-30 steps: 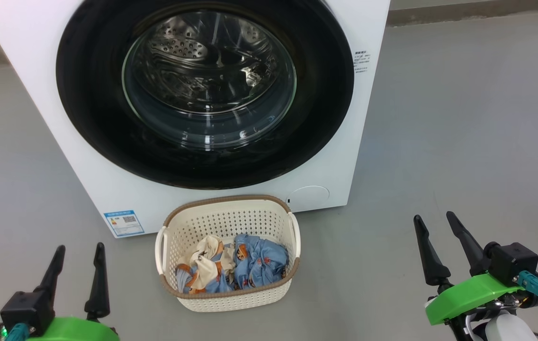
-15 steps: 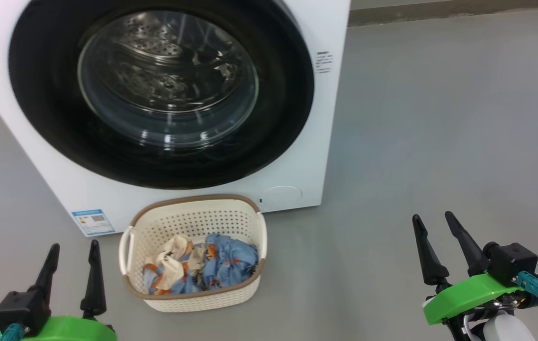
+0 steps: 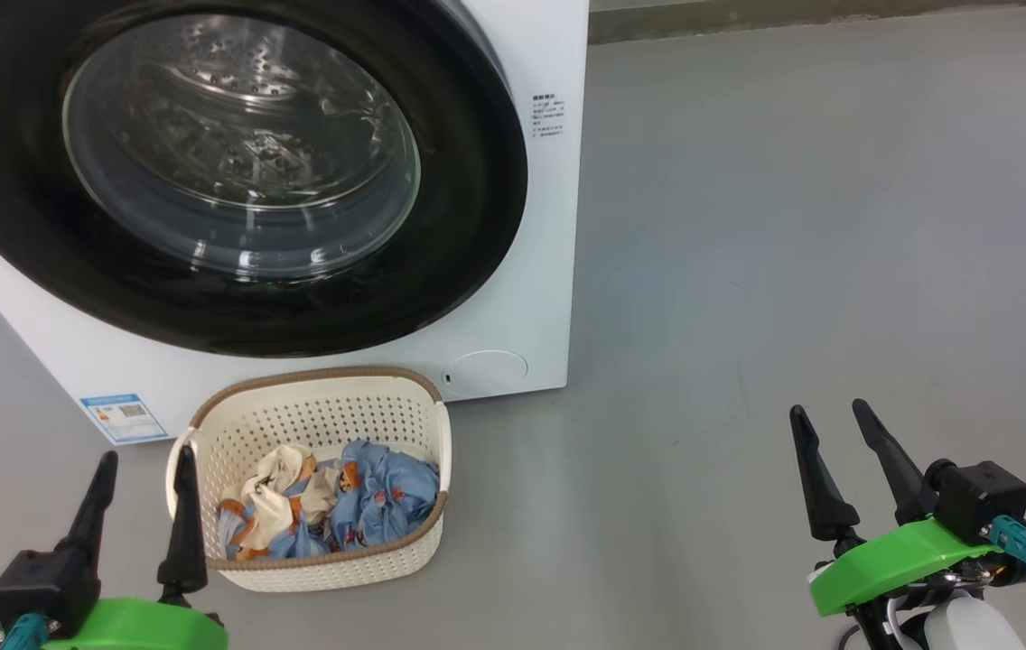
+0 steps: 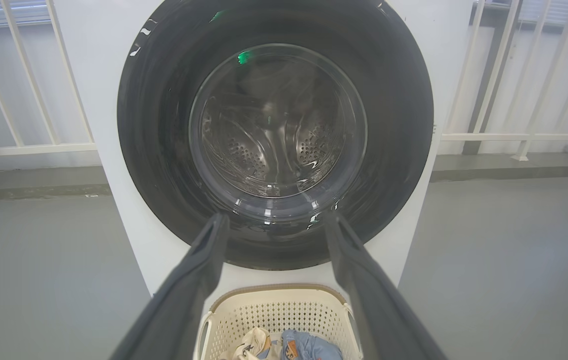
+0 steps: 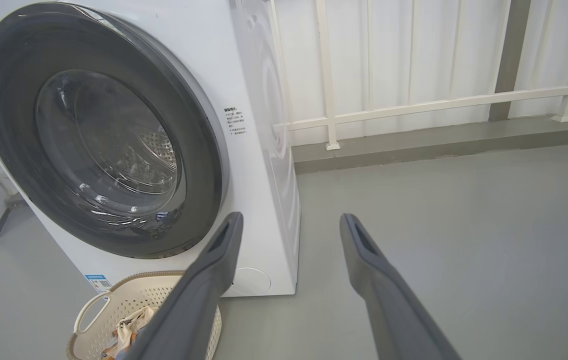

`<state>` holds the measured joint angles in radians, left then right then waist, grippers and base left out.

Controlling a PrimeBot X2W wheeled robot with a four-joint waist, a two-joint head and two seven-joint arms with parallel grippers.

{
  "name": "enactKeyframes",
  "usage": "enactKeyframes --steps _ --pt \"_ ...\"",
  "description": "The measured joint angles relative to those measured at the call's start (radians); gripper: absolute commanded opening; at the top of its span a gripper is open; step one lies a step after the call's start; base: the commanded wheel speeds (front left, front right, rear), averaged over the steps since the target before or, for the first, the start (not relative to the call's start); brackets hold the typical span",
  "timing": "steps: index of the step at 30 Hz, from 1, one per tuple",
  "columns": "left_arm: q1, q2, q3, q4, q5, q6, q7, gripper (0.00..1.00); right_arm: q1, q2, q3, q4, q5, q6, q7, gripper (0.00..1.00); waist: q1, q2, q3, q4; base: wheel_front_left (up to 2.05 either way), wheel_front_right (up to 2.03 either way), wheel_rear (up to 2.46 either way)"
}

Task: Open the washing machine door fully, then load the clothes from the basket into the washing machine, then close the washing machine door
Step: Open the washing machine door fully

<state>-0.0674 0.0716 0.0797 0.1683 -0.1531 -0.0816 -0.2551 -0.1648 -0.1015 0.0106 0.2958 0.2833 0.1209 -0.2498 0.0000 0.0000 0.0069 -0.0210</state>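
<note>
**Head view: washer shut, basket loaded, both grippers empty**

Head view. Big white front-loading washing machine [image 3: 558, 271] stands on a grey floor [image 3: 793, 226]. Its large round glossy black door with the bulging clear glass window [image 3: 237, 153] lies flush against the machine's front, closed. Steel perforated drum [image 4: 274, 145] shows through the glass. Blue label sticker [image 3: 123, 416] at the machine's lower left corner, round white service flap [image 3: 486, 370] at its lower right.

Small cream perforated plastic basket with a brown woven-look rim [image 3: 323, 420] sits on the floor just in front of the machine, below the door. Cannot tell whether it touches the front panel. Clothes are in the basket: a crumpled light blue garment with orange figures [image 3: 382, 492] and a cream one with orange trim [image 3: 274, 478], bunched together.

Left gripper [image 3: 146, 453] is in front of the machine, on the near side of the basket, its two dark fingers spread and holding nothing. In this view one finger overlaps the basket's left end.

Right gripper [image 3: 829, 408] is well off past the machine's right side over bare floor, fingers spread, empty.

Left wrist view: fingers frame the door's lower edge, with the basket between them.

Right wrist view: fingers point past the machine's right front corner. White railing [image 5: 414, 105] runs behind the machine.
</note>
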Motion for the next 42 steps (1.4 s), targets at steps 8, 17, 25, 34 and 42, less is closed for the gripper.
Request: enactKeyframes --steps 8,17,25,34,42 --pt "0.000 -0.002 -0.002 -0.018 0.010 -0.004 0.000 1.00 0.000 0.001 -0.001 0.000 0.000 0.000 0.000 1.00 0.0001 0.0000 0.002 0.000 0.00 0.00 0.00" --pt "0.001 -0.015 -0.002 -0.018 0.010 -0.011 0.000 1.00 0.000 0.000 -0.014 0.000 -0.003 0.000 0.000 1.00 0.0000 0.0000 0.010 0.002 0.00 0.00 0.00" --pt "0.002 -0.021 -0.002 -0.029 0.017 -0.019 0.000 1.00 -0.017 0.000 -0.022 0.004 -0.003 0.000 0.000 1.00 0.0001 0.0000 0.015 0.018 0.00 0.00 0.00" --pt "0.006 -0.024 -0.015 -0.045 0.026 -0.022 0.000 1.00 -0.138 -0.020 -0.024 0.008 0.025 0.000 0.000 1.00 0.0001 0.0000 0.035 0.051 0.00 0.00 0.00" --pt "0.005 -0.026 -0.047 -0.049 0.026 -0.030 0.000 1.00 -0.300 -0.037 -0.025 0.034 0.078 0.000 -0.004 1.00 0.0000 0.0000 0.064 0.090 0.00 0.00 0.00"
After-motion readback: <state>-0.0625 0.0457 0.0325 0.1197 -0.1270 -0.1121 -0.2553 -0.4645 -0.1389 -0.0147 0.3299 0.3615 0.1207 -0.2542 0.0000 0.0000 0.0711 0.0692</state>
